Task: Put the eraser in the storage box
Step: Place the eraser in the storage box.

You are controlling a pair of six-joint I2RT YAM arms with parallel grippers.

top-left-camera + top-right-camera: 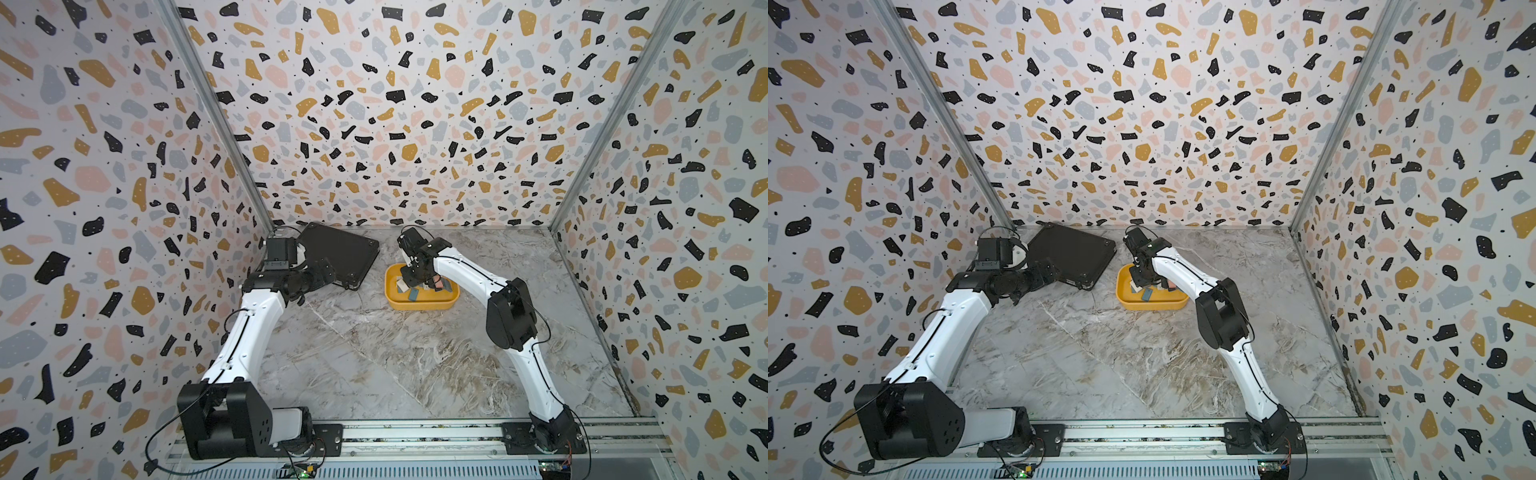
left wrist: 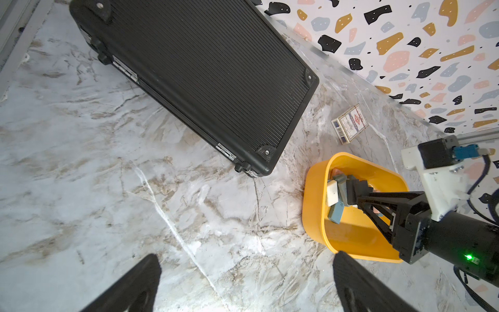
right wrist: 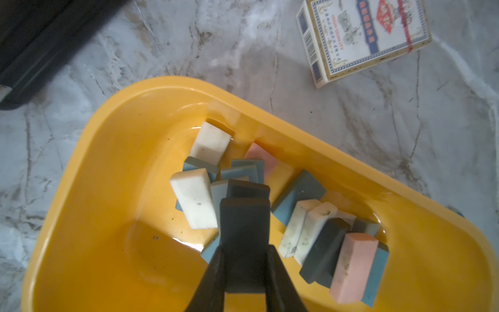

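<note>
On the counter (image 1: 374, 353), the biggest item is the flat black case (image 1: 340, 253) at the back on the left arm's side, lid shut. The storage box (image 1: 415, 306) sits near the case's front corner, not touching it. A card pack (image 2: 349, 123) lies on the counter beyond the box, toward the back wall. It's not my concern.

Key relation: the right gripper (image 3: 247, 198) is down inside the box with its tips in the pile. So the erasers lie around and below the jaws, not off to one side. I find no eraser out on the counter in any view; every one I can see is in the box. The right arm is nearer by far. The left gripper (image 2: 244, 286) hangs over bare counter by the case's corner, apart from the box.

Closest pieces: a pale blue eraser (image 3: 217, 194) is just beside the pads, long axis roughly along the fingers, touching a white eraser (image 3: 195, 201). A second cluster, including a pink eraser (image 3: 352, 267), stands on edge toward the box's other end, clear of the jaws.

Jaws: the right pair is closed with a dark eraser between the pads. The left pair is spread wide and empty.

My read: next is letting the dark eraser go in the box. The risk is dragging the pale blue one up with the pads.
</note>
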